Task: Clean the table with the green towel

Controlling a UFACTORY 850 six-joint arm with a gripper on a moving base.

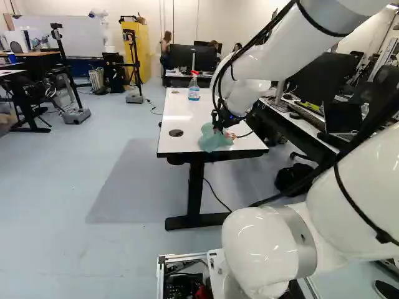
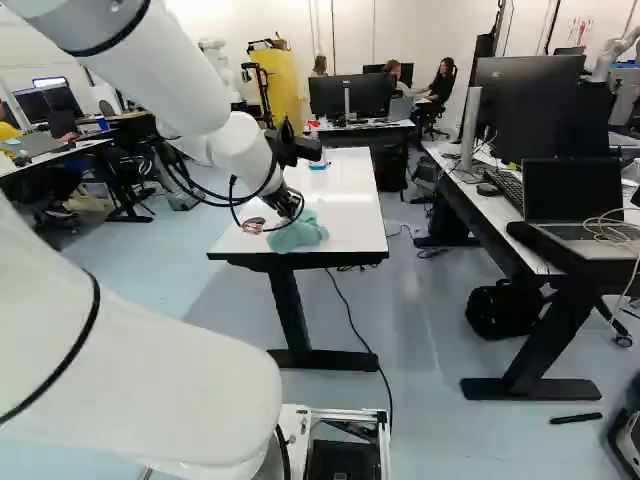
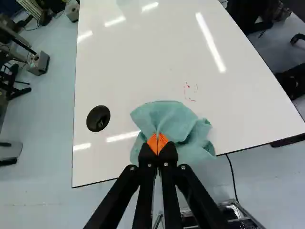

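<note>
In the left base view the gripper point(image 1: 218, 127) points down at the near end of the white table point(image 1: 181, 112), right on the green towel point(image 1: 212, 141). The wrist view shows the gripper point(image 3: 157, 144) with its orange pads together and a fold of the towel point(image 3: 167, 114) pinched between them. Cloth is bunched ahead of and beside the fingers, spread on the tabletop and reaching the near edge. Faint red marks point(image 3: 189, 91) lie on the white surface just beyond the towel. The right base view has the towel point(image 2: 298, 234) at the table's near edge.
A black round grommet point(image 3: 98, 118) is set in the tabletop beside the towel. A spray bottle point(image 1: 194, 87) stands toward the table's far end. Alongside runs another desk with a laptop point(image 2: 575, 205) and monitors. A black bag point(image 2: 503, 310) lies on the floor under that desk.
</note>
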